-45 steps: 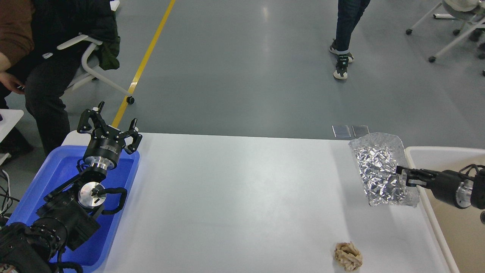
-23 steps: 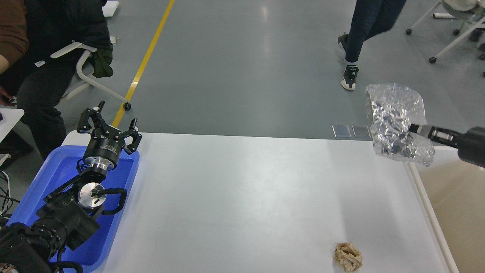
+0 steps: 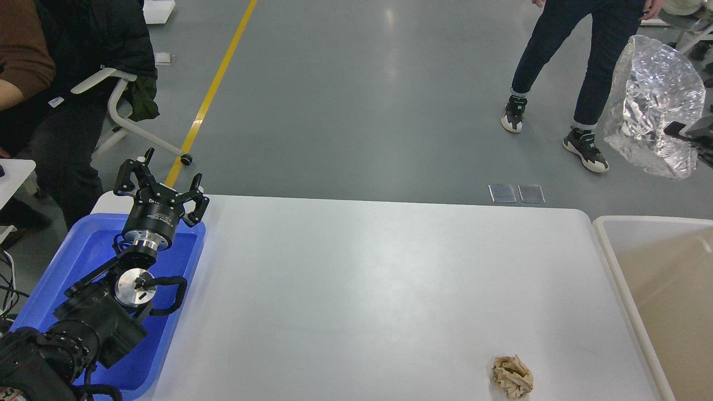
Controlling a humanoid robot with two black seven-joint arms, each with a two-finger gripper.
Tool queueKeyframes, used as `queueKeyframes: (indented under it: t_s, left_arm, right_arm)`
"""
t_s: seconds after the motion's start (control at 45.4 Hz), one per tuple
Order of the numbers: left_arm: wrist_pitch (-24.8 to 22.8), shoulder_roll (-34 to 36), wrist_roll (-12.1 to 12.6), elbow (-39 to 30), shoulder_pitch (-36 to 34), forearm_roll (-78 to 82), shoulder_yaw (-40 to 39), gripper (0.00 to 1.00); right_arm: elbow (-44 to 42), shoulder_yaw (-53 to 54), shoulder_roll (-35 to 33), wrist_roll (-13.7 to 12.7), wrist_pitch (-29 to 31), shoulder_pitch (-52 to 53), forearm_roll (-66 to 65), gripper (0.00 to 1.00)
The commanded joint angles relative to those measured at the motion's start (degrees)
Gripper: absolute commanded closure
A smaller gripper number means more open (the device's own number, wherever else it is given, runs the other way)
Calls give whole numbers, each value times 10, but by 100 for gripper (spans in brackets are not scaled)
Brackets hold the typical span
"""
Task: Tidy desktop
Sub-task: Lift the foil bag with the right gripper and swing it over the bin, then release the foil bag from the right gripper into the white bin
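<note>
The white desktop (image 3: pixel 362 289) fills the middle of the head view. A crumpled beige paper ball (image 3: pixel 512 377) lies on it near the front right. My right gripper (image 3: pixel 680 129) shows only as a dark tip at the right edge. It is shut on a crinkled silver foil bag (image 3: pixel 652 106) and holds it high in the air beyond the table's far right corner. My left gripper (image 3: pixel 164 177) is open and empty, pointing up over the far end of the blue tray (image 3: pixel 83 250).
A cream-white bin (image 3: pixel 607 234) with a beige inside stands against the table's right edge. A person's legs (image 3: pixel 557 72) stand on the floor beyond, near the bag. A seated person (image 3: pixel 50 83) and a chair are at the far left.
My right gripper has lifted the foil bag from the table's right edge, up and to the right, clear of the desktop. The standing person has stepped to the right. My left arm has not moved.
</note>
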Motion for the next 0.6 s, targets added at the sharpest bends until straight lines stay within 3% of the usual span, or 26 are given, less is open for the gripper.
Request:
queueKeyframes:
  t_s: [0.0,0.22,0.463,0.573]
  left_arm:
    - [0,0,0,-1,0,0,0,0]
    - [0,0,0,-1,0,0,0,0]
    - [0,0,1,0,0,0,0,0]
    - [0,0,0,0,0,0,0,0]
  right_arm:
    - [-129,-22,20,-30,6,-42,94,100]
    - [-211,-19,37,-116,6,-105,145,100]
    - [-260,-16,67,-151,0,-164,167,100]
    - [-304,-15,94,-188,-10,-193,167,100]
